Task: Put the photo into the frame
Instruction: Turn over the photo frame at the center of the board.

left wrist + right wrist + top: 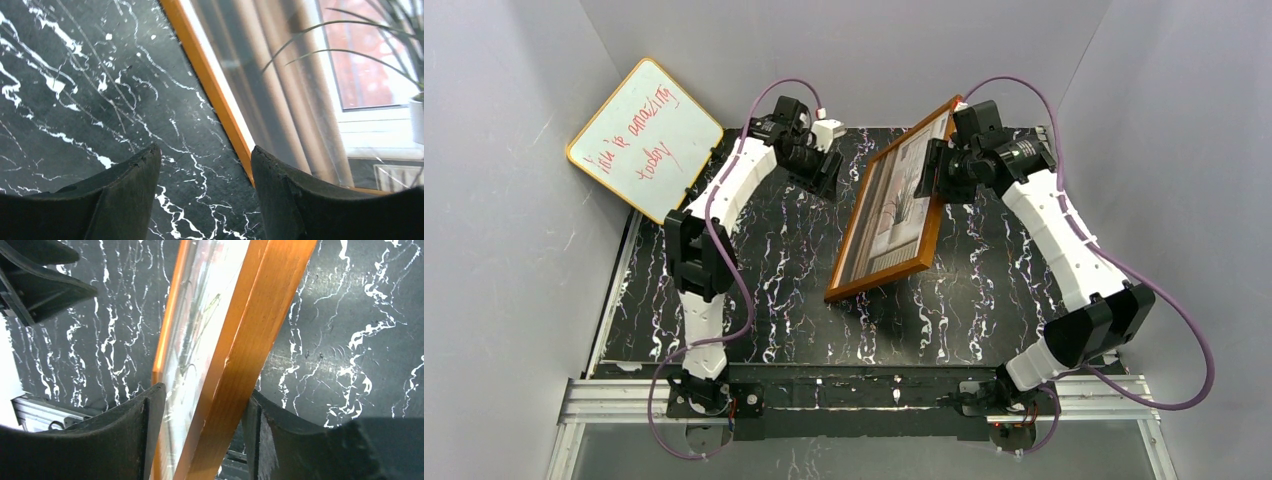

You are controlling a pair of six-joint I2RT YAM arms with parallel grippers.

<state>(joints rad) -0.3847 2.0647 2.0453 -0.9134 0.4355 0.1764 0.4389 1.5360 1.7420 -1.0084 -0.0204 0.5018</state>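
Top external view: the whiteboard (646, 138) stands at the far left. The left tool (826, 178) hangs empty with its jaws apart, just beside the frame (879, 282). The frame stands tilted on the surface (804, 300), with the photo (889, 215) behind its pane. The right tool (936, 175) is clamped on the frame's upper edge. If this pinch is weak, the frame could slide and fall. The left wrist view shows the curtains and plant clearly.

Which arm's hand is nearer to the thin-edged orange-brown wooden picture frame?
Right. The right hand grips the frame by one long edge; the left hand hovers open beside the opposite edge, not touching.
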